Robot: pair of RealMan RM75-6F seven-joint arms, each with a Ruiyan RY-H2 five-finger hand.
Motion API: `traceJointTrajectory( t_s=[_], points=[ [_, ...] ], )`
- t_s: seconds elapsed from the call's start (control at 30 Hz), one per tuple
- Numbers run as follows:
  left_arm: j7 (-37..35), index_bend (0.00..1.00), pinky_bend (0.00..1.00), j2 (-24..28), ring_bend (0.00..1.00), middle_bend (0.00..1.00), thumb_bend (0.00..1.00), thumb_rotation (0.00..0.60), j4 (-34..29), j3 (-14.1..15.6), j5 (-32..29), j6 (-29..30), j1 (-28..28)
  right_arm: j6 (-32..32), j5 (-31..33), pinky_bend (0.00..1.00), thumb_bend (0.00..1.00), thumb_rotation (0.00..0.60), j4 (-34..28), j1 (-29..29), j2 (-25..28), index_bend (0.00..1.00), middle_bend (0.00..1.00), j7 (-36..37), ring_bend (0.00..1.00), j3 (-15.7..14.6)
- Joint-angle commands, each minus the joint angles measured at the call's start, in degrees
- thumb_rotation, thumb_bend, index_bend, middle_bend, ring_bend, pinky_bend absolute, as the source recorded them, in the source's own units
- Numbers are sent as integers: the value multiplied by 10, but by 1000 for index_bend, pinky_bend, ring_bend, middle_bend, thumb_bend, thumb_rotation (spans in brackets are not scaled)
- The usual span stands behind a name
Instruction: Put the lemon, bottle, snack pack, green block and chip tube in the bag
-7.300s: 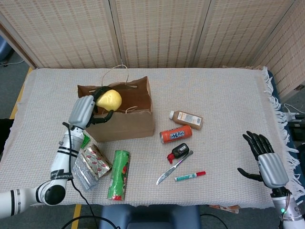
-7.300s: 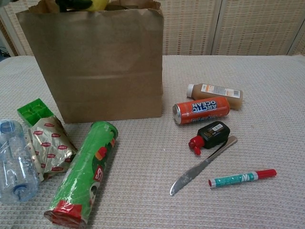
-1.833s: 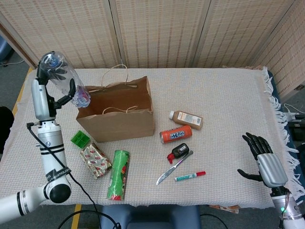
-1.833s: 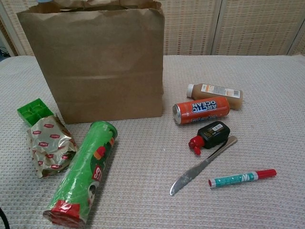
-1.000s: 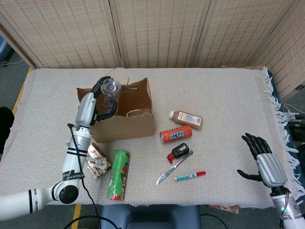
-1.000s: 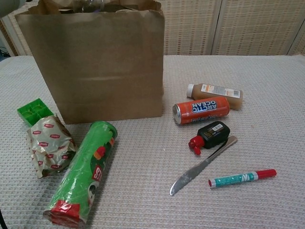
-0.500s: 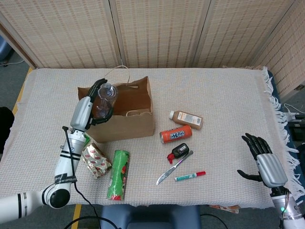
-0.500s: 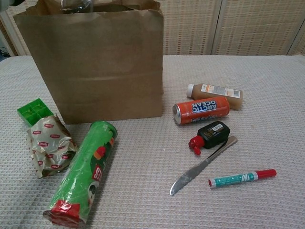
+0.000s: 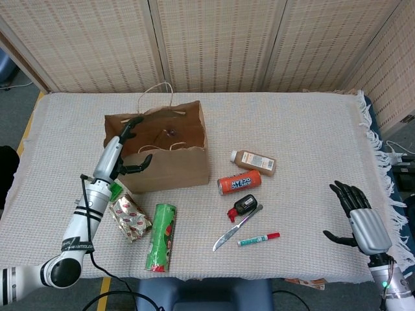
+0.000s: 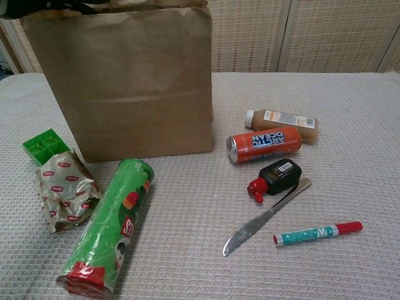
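Looks like a lab test booth: woven folding screens (image 9: 214, 45) behind a cloth-covered counter (image 9: 305, 129).

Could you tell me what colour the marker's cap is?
Red; the marker shows best in the chest view.

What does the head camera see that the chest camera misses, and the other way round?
Only the head view shows the right hand, open near the table's right edge, the inside of the bag, its string handles and the table's fringe.

Only the chest view shows the bag's full front face and the lettering on the orange can.

Both show the left hand at the bag's left rim, though the chest view catches only a dark sliver, plus the chip tube, snack pack, green block, knife and marker.
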Motion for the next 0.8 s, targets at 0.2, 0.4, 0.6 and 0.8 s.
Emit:
traceJointTrajectory(
  t_s=[0.2, 0.4, 0.6, 0.8],
  points=[
    [-7, 280, 353, -5, 226, 211, 516, 600, 35, 36, 139, 133, 59, -2, 4, 0, 33, 600, -3, -1, 4, 0, 0, 2, 0, 0],
    [-53, 451, 462, 28, 382, 394, 571, 600, 54, 56, 140, 160, 125, -3, 2, 0, 33, 600, -5, -1, 4, 0, 0, -1, 0, -1],
    [-72, 496, 499, 60, 437, 479, 583, 600, 99, 135, 191, 135, 183, -3, 2, 0, 33, 600, -6, -1, 3, 0, 0, -4, 0, -1],
    [-67, 312, 376, 63, 285, 289, 492, 600, 229, 265, 408, 108, 201, -4, 1, 0, 33, 600, -4, 0, 0, 0, 0, -14, 0, -2]
  ],
)
